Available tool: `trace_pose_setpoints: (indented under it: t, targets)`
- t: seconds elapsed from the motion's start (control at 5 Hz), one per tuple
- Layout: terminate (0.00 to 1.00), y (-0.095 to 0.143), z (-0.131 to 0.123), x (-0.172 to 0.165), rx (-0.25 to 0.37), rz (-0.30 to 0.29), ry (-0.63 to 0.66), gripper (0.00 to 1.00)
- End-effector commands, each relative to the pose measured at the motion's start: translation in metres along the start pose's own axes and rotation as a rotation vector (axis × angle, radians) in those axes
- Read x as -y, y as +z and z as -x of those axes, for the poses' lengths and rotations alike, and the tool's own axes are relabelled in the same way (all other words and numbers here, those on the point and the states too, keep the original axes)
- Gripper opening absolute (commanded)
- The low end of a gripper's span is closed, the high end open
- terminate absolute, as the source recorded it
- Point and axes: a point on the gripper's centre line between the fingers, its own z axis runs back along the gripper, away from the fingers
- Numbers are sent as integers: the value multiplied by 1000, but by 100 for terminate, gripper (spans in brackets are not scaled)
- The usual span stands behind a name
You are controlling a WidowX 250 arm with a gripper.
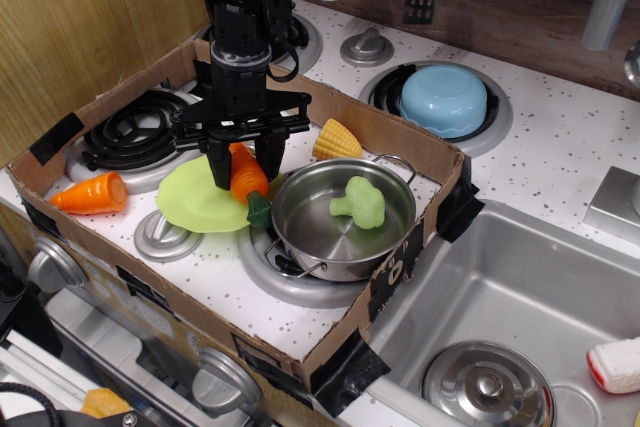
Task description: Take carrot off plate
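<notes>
Now, main view: gripper (pixel 243 164) down over carrot (pixel 246 175), fingers either side, closed on it. Carrot on plate (pixel 195 197) right edge, long axis running back-to-front, stem toward pot (pixel 343 222). Grip across axis; lift straight up next.

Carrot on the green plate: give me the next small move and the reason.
Probably lift straight up. The tool has its fingers pressed on either side of the long carrot, which lies on the lime-green plate with its green stem end against the steel pot. A short vertical rise should clear both before any sideways carry.
</notes>
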Motion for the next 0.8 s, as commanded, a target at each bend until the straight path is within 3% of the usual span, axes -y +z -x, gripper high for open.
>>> trace_pose_setpoints:
  t: [0.0,0.4,0.6]
  targets:
    - [0,42,-22,-1,71,-8,-105,0]
    - [0,66,-36,-9,110,-70,-256,0]
    - [0,63,-43,-15,231,-74,-481,0]
